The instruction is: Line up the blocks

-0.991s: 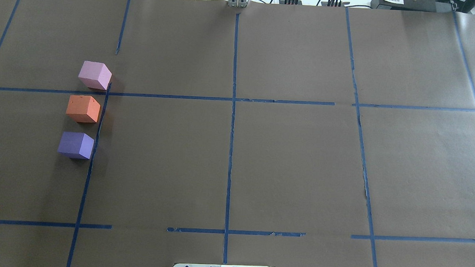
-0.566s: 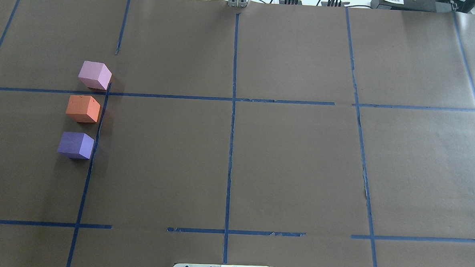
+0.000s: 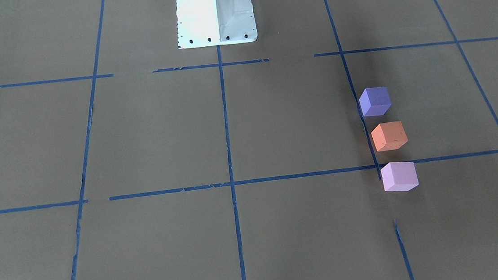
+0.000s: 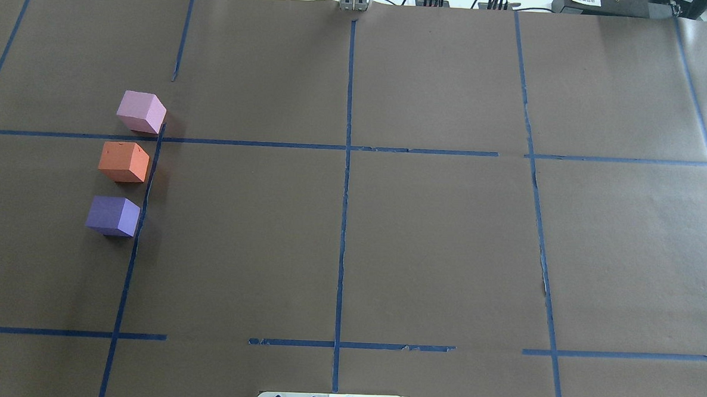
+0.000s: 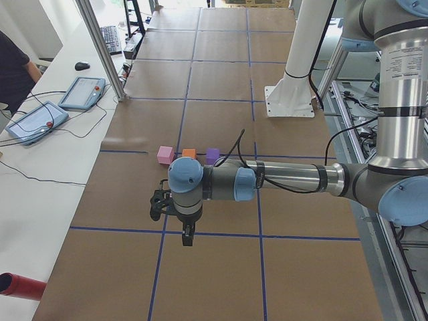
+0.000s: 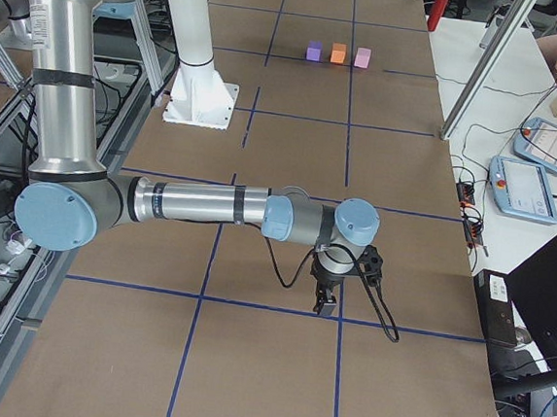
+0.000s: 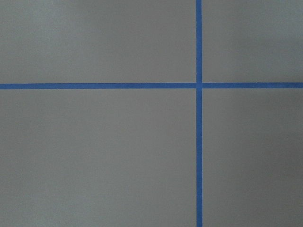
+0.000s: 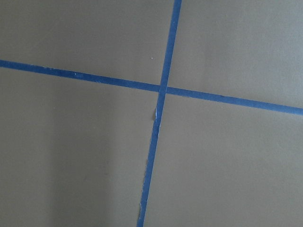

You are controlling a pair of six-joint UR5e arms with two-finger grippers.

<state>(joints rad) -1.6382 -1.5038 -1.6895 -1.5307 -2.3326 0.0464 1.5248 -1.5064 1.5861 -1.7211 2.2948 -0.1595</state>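
Observation:
Three cubes stand in a straight row on the brown table, along a blue tape line on my left side: the pale pink block [image 4: 141, 111] farthest, the orange block [image 4: 124, 161] in the middle, the blue-purple block [image 4: 113, 215] nearest. They also show in the front view as pink [image 3: 398, 176], orange [image 3: 389, 136] and purple [image 3: 375, 101]. My left gripper [image 5: 188, 237] hangs over bare table, well away from the row. My right gripper [image 6: 326, 305] hangs at the opposite end of the table. Both show only in the side views, so I cannot tell whether they are open or shut.
The white robot pedestal [image 3: 215, 12] stands at the table's middle edge. Blue tape lines [image 4: 346, 162] grid the brown paper. Two teach pendants [image 5: 81, 92] and cables lie on the white bench beside the table. A red cylinder [image 5: 20, 286] lies there too.

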